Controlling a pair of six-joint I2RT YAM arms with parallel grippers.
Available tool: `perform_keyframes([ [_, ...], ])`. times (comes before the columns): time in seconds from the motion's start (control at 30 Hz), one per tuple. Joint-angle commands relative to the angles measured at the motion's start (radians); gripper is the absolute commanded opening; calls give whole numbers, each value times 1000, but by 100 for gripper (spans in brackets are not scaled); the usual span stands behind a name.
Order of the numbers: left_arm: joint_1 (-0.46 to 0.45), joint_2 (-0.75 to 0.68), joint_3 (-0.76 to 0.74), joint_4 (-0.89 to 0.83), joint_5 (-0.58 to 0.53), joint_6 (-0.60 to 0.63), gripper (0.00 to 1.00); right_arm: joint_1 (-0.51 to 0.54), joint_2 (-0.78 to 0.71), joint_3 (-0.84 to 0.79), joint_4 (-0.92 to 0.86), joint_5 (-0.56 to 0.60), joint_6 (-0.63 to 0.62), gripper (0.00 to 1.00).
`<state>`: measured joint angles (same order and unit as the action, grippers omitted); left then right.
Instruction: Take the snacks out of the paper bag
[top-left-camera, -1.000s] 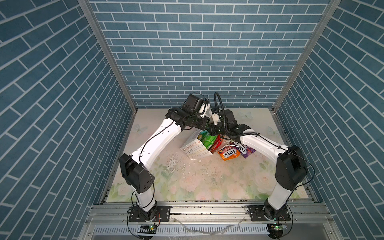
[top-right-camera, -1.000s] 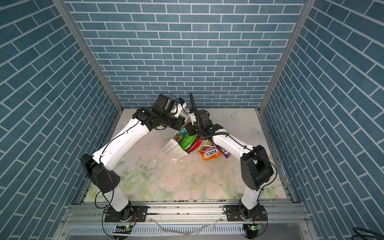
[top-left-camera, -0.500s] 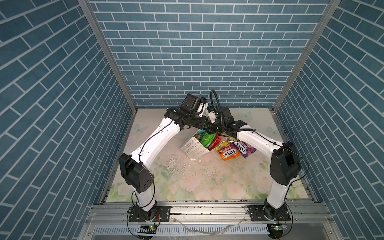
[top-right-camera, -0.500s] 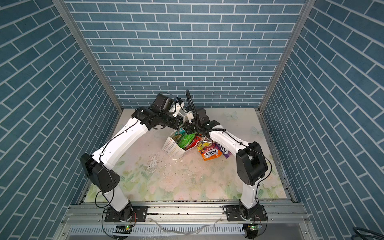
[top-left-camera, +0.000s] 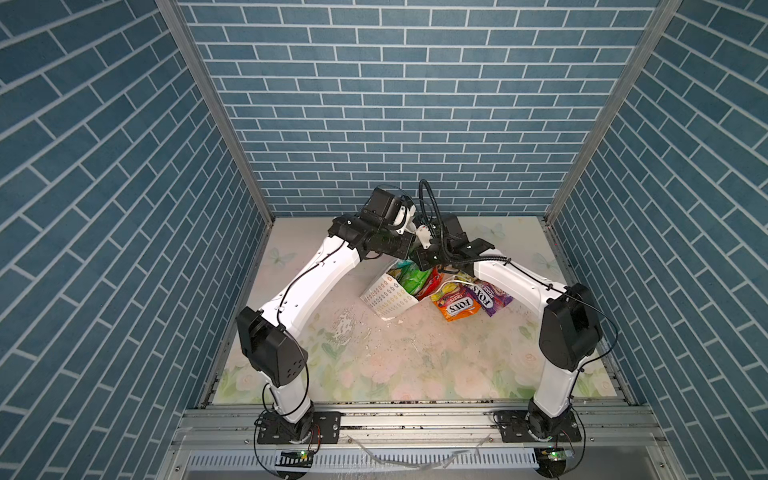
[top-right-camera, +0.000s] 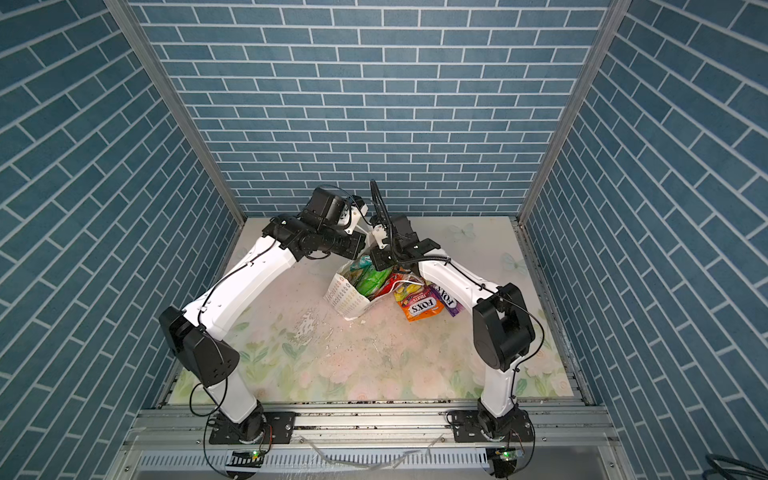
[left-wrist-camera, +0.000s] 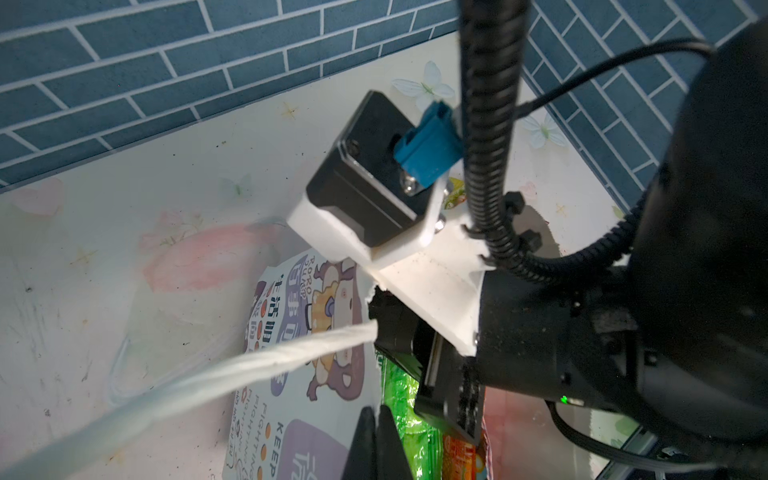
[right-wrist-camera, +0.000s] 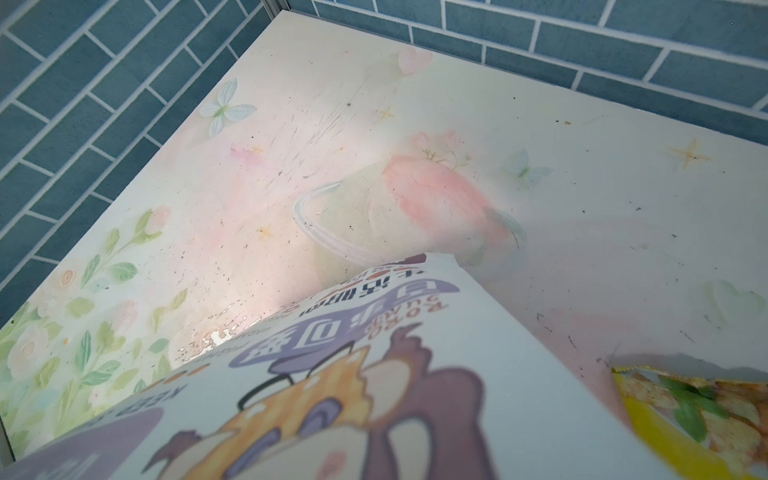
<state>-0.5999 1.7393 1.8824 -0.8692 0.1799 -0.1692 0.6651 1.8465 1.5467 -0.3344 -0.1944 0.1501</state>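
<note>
White ring-patterned paper bag (top-left-camera: 384, 296) tilting at centre of floral table (top-left-camera: 374, 374). Orange glossy FOX'S packet (top-left-camera: 457, 307) and purple FOX'S packet (top-left-camera: 494, 297) lying out at its 3 o'clock; bright green packet (top-left-camera: 411, 279) sitting in mouth. Left gripper (left-wrist-camera: 376, 440) apparently clamping bag rim. Right gripper (top-left-camera: 423, 261) hovering there, jaw state untellable. Unloading underway. Next: gripping green packet, drawing toward 3 o'clock.

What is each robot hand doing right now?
Left gripper: jaws closed, pinching the paper bag rim.
Right gripper: at the bag's mouth beside the green packet; jaws hidden, cannot be told.
</note>
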Motion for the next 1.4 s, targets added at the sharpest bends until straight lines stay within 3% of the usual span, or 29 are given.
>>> perform_keyframes([
  [0.0,-6,-43,2,40,33,-12,0,9,37,5,-125,33,-37,14],
  [0.17,-6,-40,7,49,33,-16,0,9,60,42,-143,18,-39,0],
  [1.0,-8,24,46,15,35,3,0,1,-56,-41,-18,50,-61,0],
  [1.37,-8,24,40,16,31,4,0,-8,-114,-81,40,11,-64,0],
])
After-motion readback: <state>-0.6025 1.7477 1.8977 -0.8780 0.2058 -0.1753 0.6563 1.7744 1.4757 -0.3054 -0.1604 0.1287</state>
